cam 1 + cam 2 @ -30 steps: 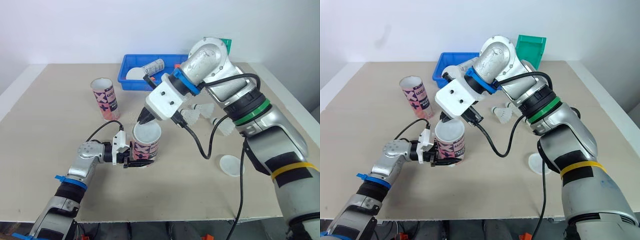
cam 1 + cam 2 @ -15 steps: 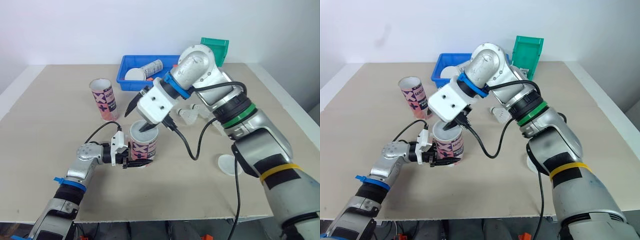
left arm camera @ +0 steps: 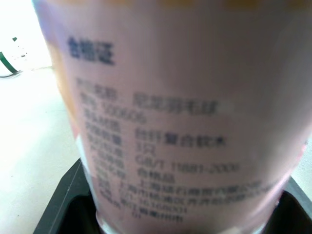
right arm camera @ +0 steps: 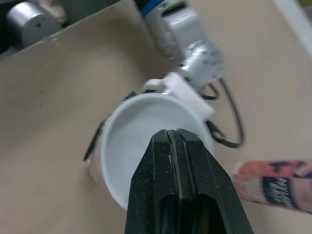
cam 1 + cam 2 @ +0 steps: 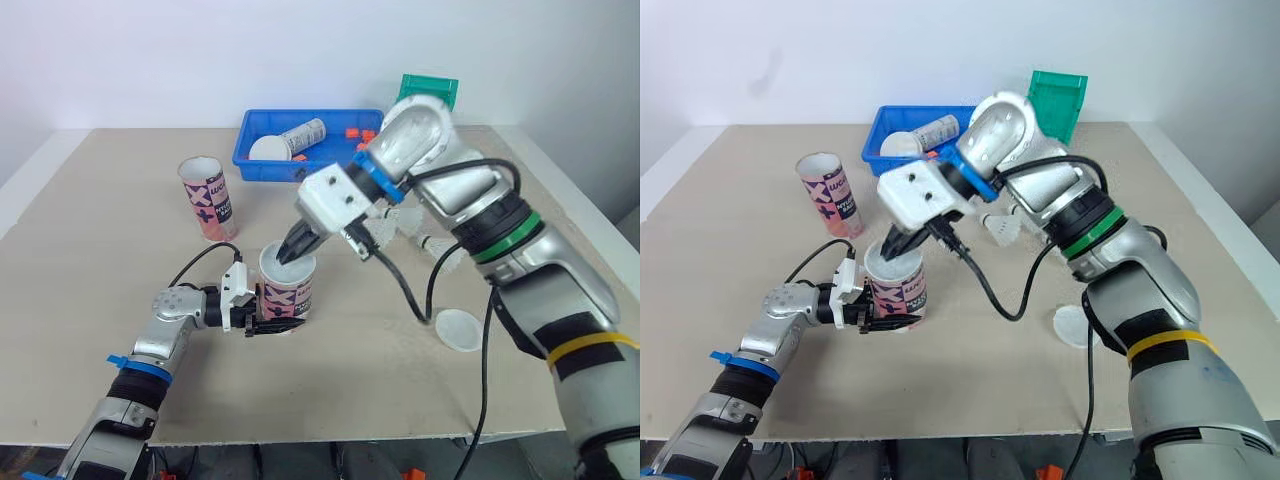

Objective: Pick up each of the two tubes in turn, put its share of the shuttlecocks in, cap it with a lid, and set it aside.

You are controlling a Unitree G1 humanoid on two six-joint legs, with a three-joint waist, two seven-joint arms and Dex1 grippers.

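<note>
We see our left gripper (image 5: 270, 322) clamped on the lower part of a tube (image 5: 288, 288), which stands upright, mouth open, near the middle of the worktop (image 5: 100, 260). Our right gripper (image 5: 291, 250) has its fingers pressed together, with the tips at the tube's mouth. The second tube (image 5: 210, 198) stands upright well apart, back to the left. Shuttlecocks (image 5: 385, 232) lie behind the right arm, and a lid (image 5: 458, 330) lies flat to the right.

Tube (image 3: 175, 122) label print blurred, rim cut off in left wrist view, tube's inside partly masked by right claw (image 4: 176, 135), second tube (image 4: 273, 189) cropped at right wrist view's edge
</note>
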